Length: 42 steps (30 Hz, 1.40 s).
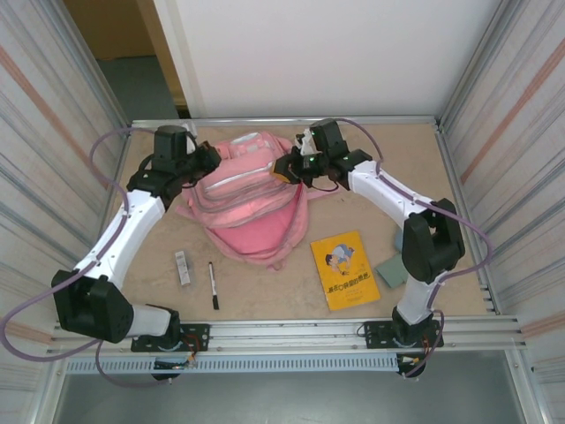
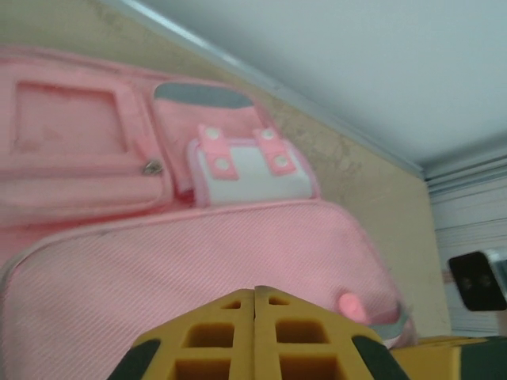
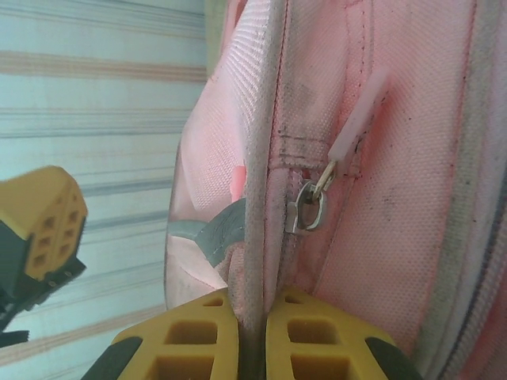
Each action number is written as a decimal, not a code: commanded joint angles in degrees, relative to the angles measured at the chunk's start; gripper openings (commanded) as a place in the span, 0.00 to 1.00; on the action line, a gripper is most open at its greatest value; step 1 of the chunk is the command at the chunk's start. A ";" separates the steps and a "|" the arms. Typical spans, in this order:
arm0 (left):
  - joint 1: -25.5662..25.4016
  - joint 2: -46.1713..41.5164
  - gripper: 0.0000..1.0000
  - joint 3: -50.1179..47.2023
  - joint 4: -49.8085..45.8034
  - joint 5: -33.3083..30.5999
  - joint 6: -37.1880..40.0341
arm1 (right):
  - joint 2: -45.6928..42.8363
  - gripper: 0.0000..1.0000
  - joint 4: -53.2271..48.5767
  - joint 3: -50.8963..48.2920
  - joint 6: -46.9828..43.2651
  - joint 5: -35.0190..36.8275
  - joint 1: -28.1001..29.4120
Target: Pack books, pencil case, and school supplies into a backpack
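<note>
The pink backpack [image 1: 252, 203] is tilted and bunched mid-table, its pale pockets [image 2: 249, 166] facing up. My right gripper [image 1: 289, 168] is at its top right edge, shut on a grey-pink piped seam [image 3: 261, 198] beside a metal zipper pull [image 3: 309, 210]. My left gripper [image 1: 212, 160] hovers at the bag's top left with its yellow fingertips [image 2: 255, 291] pressed together and nothing visible between them. The yellow book [image 1: 344, 269] lies front right, next to the grey-green flat piece [image 1: 390, 269]. The black pen [image 1: 213, 284] and the whitish bar [image 1: 183, 266] lie front left. The pencil case and the small blue item are out of view.
Corrugated side walls [image 1: 62, 132] and a white back wall [image 1: 318, 53] close in the table. A metal rail [image 1: 291, 331] runs along the near edge. Bare tabletop [image 1: 265, 296] lies between the pen and the book.
</note>
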 commanded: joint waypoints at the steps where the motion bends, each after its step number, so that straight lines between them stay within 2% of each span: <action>1: 0.69 -4.58 0.18 -4.97 0.25 1.60 0.33 | 2.41 0.08 8.99 -1.43 1.15 0.78 1.40; 3: 0.69 -8.26 0.38 -9.05 -0.66 1.72 -0.06 | 3.94 0.09 8.64 -2.15 1.39 2.02 2.46; 5: 0.56 -11.85 0.47 -12.80 -1.91 2.07 0.44 | 5.18 0.10 7.72 -2.64 0.21 3.27 3.34; 10: -1.13 -20.69 0.53 -21.35 -6.17 2.64 0.47 | 7.45 0.15 3.80 -4.11 -3.66 6.41 5.23; 13: -3.91 -25.94 0.57 -26.13 -6.44 6.64 -4.27 | 10.11 0.23 -2.46 -0.59 -9.26 4.74 6.25; 15: -8.14 -28.88 0.63 -28.58 -6.01 7.39 -8.48 | 10.32 0.32 -7.01 0.93 -14.28 1.49 6.07; 16: -12.00 -30.18 0.65 -29.55 -5.92 6.14 -10.22 | 9.03 0.35 -9.56 0.52 -17.31 1.00 5.75; 20: -28.76 -31.68 0.70 -31.66 -5.95 -3.74 -14.37 | -1.82 0.44 -17.77 -9.10 -24.75 8.70 2.72; 23: -39.23 -28.23 0.71 -32.00 -5.02 -10.45 -17.87 | -11.27 0.47 -20.03 -19.73 -24.86 13.44 -2.63; 26: -46.76 -21.17 0.72 -30.19 -2.04 -13.79 -18.54 | -18.42 0.49 -24.20 -27.71 -25.39 20.96 -7.42; 28: -50.02 -15.31 0.73 -27.80 -0.17 -14.31 -17.45 | -21.33 0.50 -26.24 -31.52 -25.81 25.96 -8.99; 30: -51.42 -8.53 0.74 -25.22 1.76 -12.37 -16.89 | -22.28 0.51 -28.23 -33.90 -25.54 27.66 -10.09; 34: -52.35 3.01 0.75 -21.71 10.00 -4.08 -16.09 | -21.12 0.51 -30.13 -36.50 -23.32 30.59 -9.64; 38: -52.75 8.79 0.76 -18.68 12.58 -2.17 -15.95 | -20.88 0.51 -32.21 -37.72 -22.07 35.55 -9.34; 42: -53.17 12.99 0.76 -17.13 13.27 -2.50 -16.20 | -21.99 0.52 -32.76 -39.58 -22.81 37.58 -9.57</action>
